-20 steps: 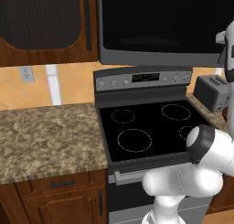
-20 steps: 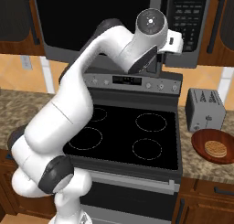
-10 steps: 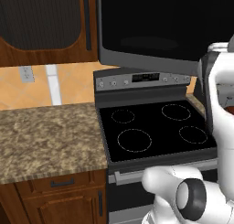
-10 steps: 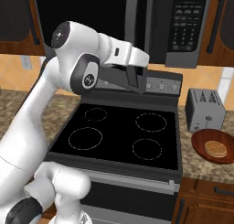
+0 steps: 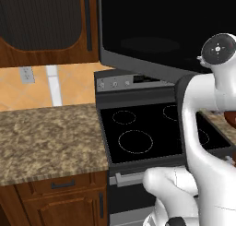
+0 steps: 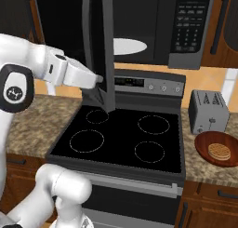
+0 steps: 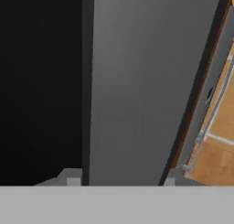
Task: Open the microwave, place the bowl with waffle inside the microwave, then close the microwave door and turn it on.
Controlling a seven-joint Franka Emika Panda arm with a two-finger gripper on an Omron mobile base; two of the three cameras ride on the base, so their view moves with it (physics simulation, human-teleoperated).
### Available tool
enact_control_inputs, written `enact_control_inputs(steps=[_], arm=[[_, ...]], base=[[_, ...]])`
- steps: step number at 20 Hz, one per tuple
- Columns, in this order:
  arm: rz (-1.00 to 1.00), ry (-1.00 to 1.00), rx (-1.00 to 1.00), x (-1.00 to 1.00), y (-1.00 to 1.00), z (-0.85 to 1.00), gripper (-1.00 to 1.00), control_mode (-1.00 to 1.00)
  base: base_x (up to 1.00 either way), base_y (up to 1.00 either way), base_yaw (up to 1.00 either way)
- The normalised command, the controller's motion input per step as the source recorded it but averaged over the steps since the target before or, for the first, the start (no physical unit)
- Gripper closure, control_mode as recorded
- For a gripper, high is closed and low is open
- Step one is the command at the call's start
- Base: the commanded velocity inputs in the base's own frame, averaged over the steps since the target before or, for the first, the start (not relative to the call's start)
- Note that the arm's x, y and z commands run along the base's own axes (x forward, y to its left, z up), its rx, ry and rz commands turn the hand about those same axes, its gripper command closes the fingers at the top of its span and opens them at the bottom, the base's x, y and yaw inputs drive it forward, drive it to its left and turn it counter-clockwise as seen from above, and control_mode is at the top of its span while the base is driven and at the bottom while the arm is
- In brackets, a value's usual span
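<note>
The microwave [image 6: 160, 17] hangs above the stove with its button panel [image 6: 188, 29] on the right and the white turntable plate [image 6: 128, 46] showing inside. The microwave door [image 6: 108, 45] is swung partly open, edge-on in the right base view and a broad dark panel [image 5: 156, 31] in the left base view. My gripper [image 6: 98, 79] holds the door's lower free edge. In the hand view the grey door frame [image 7: 137, 81] runs between the two fingertips of the gripper [image 7: 121, 179]. The bowl with waffle [image 6: 217, 150] sits on the counter at the right.
A black glass-top stove [image 6: 121, 134] lies below the microwave. A small grey toaster [image 6: 209, 111] stands just behind the bowl. A granite counter [image 5: 46, 137] stretches left of the stove, with wooden cabinets [image 5: 44, 26] above it.
The microwave door has swung from nearly closed to about half open. My arm swept with it, leftward in the right base view, keeping hold of the door's edge.
</note>
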Motion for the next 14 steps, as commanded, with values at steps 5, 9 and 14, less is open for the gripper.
enact_control_inputs(steps=[5, 9, 14], arm=[[0.05, -0.09, 0.0, -1.0, 0.76, -0.46, 1.0, -1.0], [0.08, -0.03, -0.09, -0.81, 0.91, -0.41, 1.0, -1.0], [0.03, 0.0, -0.07, -0.49, 0.82, -0.23, 1.0, -1.0]], base=[[0.0, 0.0, 0.0], [0.0, 0.0, 0.0], [0.0, 0.0, 0.0]])
